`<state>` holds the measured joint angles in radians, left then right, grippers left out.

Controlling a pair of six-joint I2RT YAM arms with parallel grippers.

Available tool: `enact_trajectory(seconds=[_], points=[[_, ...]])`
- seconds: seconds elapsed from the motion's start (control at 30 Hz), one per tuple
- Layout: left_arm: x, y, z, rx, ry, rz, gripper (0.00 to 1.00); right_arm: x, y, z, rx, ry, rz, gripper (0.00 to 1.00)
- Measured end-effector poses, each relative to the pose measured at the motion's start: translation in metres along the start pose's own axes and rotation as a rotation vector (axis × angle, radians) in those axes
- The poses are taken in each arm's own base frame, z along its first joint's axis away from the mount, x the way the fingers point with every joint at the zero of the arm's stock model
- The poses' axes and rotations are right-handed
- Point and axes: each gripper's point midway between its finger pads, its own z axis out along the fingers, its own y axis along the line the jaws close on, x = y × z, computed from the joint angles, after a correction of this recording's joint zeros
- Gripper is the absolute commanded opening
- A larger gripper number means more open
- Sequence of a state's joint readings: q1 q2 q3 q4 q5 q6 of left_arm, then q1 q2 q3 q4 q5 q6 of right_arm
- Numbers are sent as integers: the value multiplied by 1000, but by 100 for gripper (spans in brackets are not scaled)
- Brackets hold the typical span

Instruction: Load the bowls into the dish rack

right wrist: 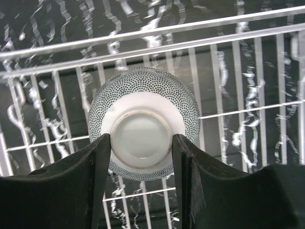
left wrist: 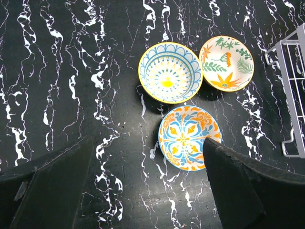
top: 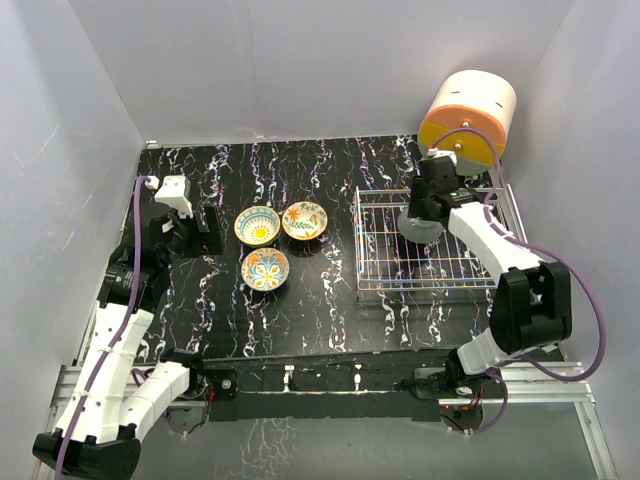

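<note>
My right gripper is shut on the foot ring of the speckled grey bowl, which is upside down over the silver wire dish rack. In the top view this bowl hangs inside the rack. Three painted bowls sit on the black marble table left of the rack: a blue-yellow one, an orange leaf one and a blue-orange one. My left gripper is open and empty above the table, its right finger overlapping the blue-orange bowl's edge in view.
A round cream-orange-yellow drawer unit stands at the back right, just behind the rack. White walls close the table on three sides. The rack's corner shows at the right edge of the left wrist view.
</note>
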<state>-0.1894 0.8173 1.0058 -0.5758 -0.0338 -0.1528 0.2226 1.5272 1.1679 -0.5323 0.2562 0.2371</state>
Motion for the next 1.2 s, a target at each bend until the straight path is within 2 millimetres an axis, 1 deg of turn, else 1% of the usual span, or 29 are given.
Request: enact_trajectory(seconds=[0.13, 0.23, 0.3, 0.4, 0.5, 0.67, 1.0, 1.07, 1.2], points=[[0, -2, 0, 11, 0, 0, 97, -14, -44, -4, 64, -36, 92, 41], [-1, -3, 1, 18, -1, 0, 97, -18, -71, -3, 102, -45, 149, 41], [0, -4, 2, 19, 2, 1, 97, -16, -82, 1, 113, -44, 176, 41], [1, -4, 4, 17, 12, 1, 97, -6, -97, 6, 124, -22, 211, 40], [2, -4, 5, 16, 18, 2, 97, -2, -109, 8, 134, -9, 237, 40], [5, -5, 9, 20, 35, 2, 97, -4, -125, 8, 162, -23, 270, 40], [7, -13, 19, 58, 60, -10, 97, -8, -149, 10, 195, -57, 330, 40], [5, -13, 18, 60, 55, -13, 97, -9, -152, 11, 199, -65, 339, 40], [-6, -15, 14, 65, 27, -18, 97, -10, -158, 14, 207, -71, 356, 40]])
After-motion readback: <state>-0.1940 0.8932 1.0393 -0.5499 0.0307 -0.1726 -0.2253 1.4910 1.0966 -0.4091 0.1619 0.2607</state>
